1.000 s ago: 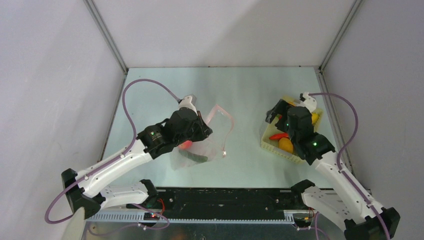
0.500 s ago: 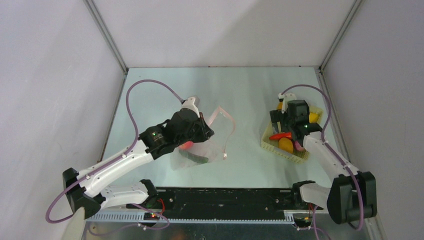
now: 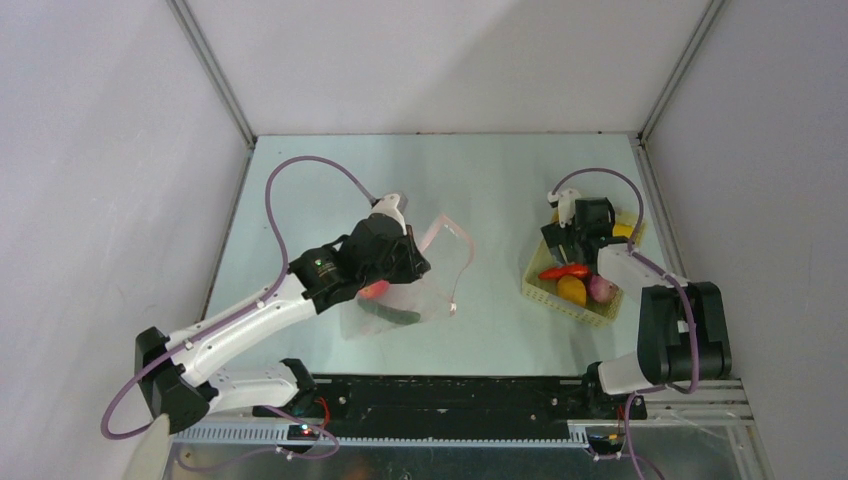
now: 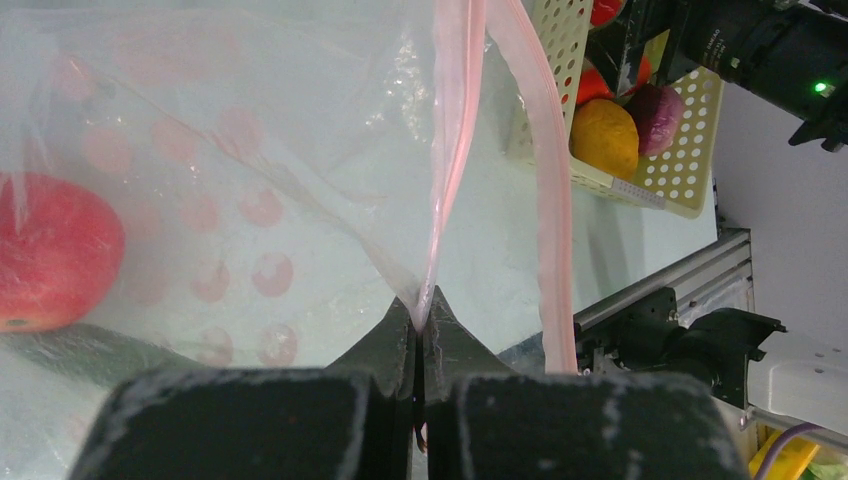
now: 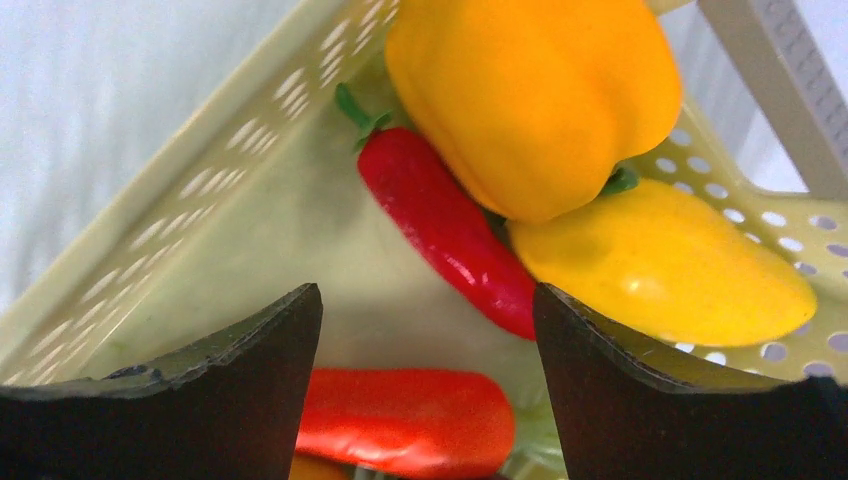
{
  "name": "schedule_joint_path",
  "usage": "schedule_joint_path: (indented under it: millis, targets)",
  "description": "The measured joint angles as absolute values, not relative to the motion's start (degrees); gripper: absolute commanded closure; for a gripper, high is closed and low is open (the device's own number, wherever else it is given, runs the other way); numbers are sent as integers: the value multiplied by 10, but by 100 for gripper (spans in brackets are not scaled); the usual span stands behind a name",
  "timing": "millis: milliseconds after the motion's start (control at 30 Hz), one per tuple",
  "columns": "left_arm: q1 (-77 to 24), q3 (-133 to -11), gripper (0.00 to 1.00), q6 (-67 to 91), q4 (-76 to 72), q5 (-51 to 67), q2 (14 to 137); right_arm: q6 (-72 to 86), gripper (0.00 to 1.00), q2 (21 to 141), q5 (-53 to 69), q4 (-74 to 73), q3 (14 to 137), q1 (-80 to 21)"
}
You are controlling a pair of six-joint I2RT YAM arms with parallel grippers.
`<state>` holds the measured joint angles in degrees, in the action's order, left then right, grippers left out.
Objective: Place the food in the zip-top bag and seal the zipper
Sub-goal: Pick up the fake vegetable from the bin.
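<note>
Left tool [image 4: 420,322] pinches the clear, pink-dotted zip-top bag [image 4: 250,150] — right tool [image 5: 426,296] gapes above red chili [image 5: 440,232].

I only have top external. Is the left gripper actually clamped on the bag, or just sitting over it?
Observer: Clamped. The left wrist view shows the left gripper shut on the zip-top bag, pinching its pink zipper at the fingertips.
Operator: Right gripper open? The arm blocks it here.
Observer: Open. The right wrist view shows the right gripper with fingers apart over the basket, holding nothing.
Operator: What's it lined up on?
Observer: The red chili lies just ahead of the gap, next to a yellow-orange pepper. A red pepper shows between the fingers, nearer the camera.
</note>
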<state>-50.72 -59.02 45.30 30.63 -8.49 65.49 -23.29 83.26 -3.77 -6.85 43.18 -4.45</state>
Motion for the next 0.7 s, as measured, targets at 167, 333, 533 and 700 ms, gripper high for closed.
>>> schedule_joint_path:
  millis: [167,333,533,700]
  targets:
    - [-503,-590,100,449,300,-77,657,-252,23,865,-37,-29,432,-31]
    - [-499,-590,100,447,296,-71,659,-267,24,883,-36,-28,433,-32]
    - [-495,-590,100,445,296,-68,659,-281,26,902,-36,-22,440,-31]
    - [-492,-590,100,444,295,-68,659,-284,27,919,-39,-4,449,-32]
